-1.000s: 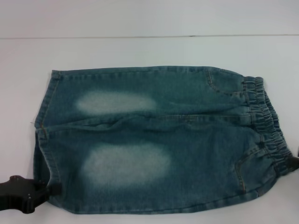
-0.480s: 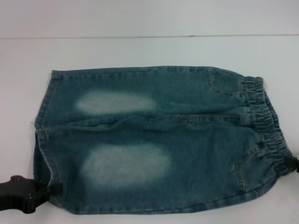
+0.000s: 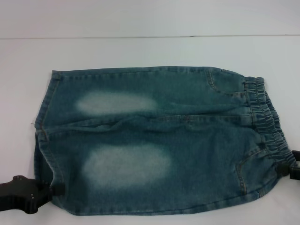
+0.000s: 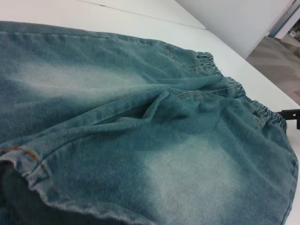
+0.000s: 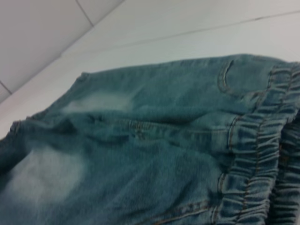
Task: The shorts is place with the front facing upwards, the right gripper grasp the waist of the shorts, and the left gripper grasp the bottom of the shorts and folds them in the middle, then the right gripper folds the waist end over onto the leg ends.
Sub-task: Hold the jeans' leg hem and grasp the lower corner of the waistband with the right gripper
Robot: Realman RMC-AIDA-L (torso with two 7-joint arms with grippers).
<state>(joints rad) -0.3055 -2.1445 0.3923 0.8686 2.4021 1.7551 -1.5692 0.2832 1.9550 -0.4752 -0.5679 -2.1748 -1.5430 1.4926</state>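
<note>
Dark teal-blue denim shorts [image 3: 154, 140] with two pale faded oval patches lay flat, front upward, on a white table [image 3: 140, 51], the legs side by side. The gathered, ruffled elastic waist [image 3: 267, 124] ran along the edge on the robot's right; the two flat stitched leg ends [image 3: 43, 136] formed the edge on its left. The black two-fingered left gripper [image 3: 55, 190] sat at the near corner of the leg ends, its tips touching the hem of the nearer leg; whether they were closed on the cloth could not be told. The black right gripper [image 3: 287, 168] sat at the near end of the waist, touching the band, mostly out of the head view; its grip could not be told either. In the left wrist view it appeared beyond the waistband.
</note>
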